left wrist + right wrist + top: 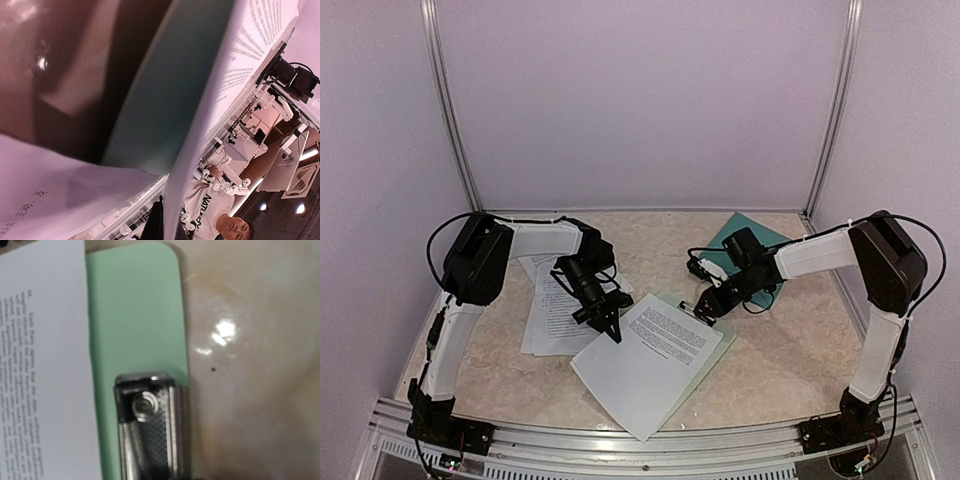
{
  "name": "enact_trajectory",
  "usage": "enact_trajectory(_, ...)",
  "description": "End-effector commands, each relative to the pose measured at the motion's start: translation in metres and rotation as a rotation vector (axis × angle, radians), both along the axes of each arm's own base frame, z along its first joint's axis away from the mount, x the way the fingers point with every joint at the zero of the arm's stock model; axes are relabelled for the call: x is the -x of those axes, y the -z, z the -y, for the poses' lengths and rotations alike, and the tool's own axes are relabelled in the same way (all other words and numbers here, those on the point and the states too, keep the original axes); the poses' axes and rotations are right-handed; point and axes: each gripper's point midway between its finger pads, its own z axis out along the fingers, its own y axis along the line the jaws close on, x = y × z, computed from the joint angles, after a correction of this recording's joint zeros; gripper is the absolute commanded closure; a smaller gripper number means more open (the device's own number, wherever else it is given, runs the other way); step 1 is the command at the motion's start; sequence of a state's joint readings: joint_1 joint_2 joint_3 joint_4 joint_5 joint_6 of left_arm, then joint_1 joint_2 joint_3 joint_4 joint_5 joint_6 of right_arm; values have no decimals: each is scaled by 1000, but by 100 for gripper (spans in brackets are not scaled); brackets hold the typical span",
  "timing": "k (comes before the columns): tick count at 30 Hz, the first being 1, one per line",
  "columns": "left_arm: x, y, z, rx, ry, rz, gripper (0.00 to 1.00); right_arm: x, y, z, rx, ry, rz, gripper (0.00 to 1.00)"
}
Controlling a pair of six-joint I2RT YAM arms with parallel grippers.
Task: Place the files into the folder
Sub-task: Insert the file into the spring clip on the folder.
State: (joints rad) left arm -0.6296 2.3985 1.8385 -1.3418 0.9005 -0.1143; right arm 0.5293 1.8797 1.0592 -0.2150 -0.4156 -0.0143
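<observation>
Table (pixel 780 350), seen from above; 12 o'clock is the far wall.

Folder (pixel 740 222): dark teal, flat at about 1 o'clock, partly under the right arm. No paper on the part that shows.

Files: a loose stack of sheets (pixel 548 310) at 9 o'clock, fanned and overlapping. One more sheet (pixel 655 365) lies apart at 6 o'clock, turned askew, on a mint clipboard (pixel 724 347) whose edge shows along the sheet's 3 o'clock side. All well apart from the folder.

Left gripper (pixel 608 328): fingers pressed together, tip down at the middle of the single sheet's 10 o'clock edge. Wrist view is partly filled with printed paper (pixel 260 45) at very close range; whether paper is caught between the fingers, cannot tell.

Right gripper (pixel 708 303): over the clipboard's 12 o'clock end, at the silver clip (pixel 150 425). Wrist view shows clip, mint board (pixel 135 315) and sheet edge, but no fingers. Spread or pinching the clip, cannot tell.
</observation>
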Motion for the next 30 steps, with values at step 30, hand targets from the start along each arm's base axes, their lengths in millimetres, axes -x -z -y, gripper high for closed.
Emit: enact_trajectory(30, 9, 1, -4, -167, 58, 55, 100, 11, -4, 2, 12, -14, -17, 100)
